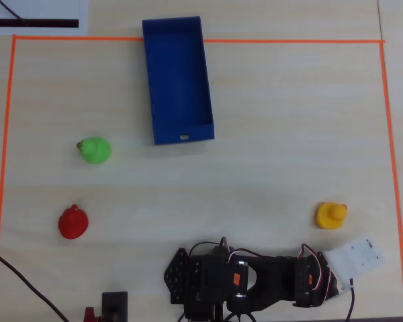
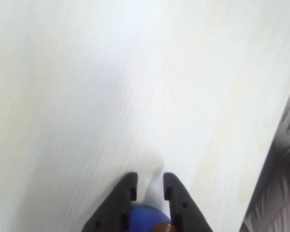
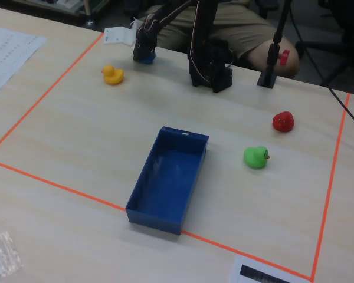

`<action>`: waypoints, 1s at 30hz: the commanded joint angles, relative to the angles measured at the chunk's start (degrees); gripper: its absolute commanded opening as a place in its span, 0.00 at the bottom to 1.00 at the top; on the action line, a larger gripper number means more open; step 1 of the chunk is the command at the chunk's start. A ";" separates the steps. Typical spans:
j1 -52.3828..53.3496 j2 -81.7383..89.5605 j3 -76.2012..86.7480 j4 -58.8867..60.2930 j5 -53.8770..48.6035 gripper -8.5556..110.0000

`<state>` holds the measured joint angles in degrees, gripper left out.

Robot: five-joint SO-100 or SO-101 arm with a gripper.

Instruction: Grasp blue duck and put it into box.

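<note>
In the wrist view the blue duck (image 2: 145, 217) sits between the two black fingers of my gripper (image 2: 150, 181), its orange-brown beak at the bottom edge. The jaws press on both its sides just above the pale table. In the fixed view the gripper (image 3: 143, 52) is low at the table's far left, with the blue duck (image 3: 146, 58) showing beneath it. The overhead view hides the duck under the arm (image 1: 269, 278) at the bottom edge. The dark blue box (image 1: 183, 137) stands open-topped at top centre, far from the gripper, and lies near the front in the fixed view (image 3: 156, 219).
A yellow duck (image 1: 331, 215) lies close to the arm's end. A green duck (image 1: 95, 149) and a red duck (image 1: 73, 222) sit on the left in the overhead view. Orange tape (image 1: 389, 168) frames the work area. A black post (image 3: 270, 73) stands beside the arm's base.
</note>
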<state>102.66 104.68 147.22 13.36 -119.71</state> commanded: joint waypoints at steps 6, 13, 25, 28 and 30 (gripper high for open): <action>-14.33 1.05 -34.10 53.88 24.70 0.07; -54.05 11.16 -45.62 67.59 55.63 0.07; -111.36 9.84 -52.91 61.26 81.91 0.07; -115.22 4.39 -55.90 57.48 83.41 0.07; -115.66 0.44 -58.36 54.76 83.14 0.07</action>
<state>-10.37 109.07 94.31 72.42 -36.91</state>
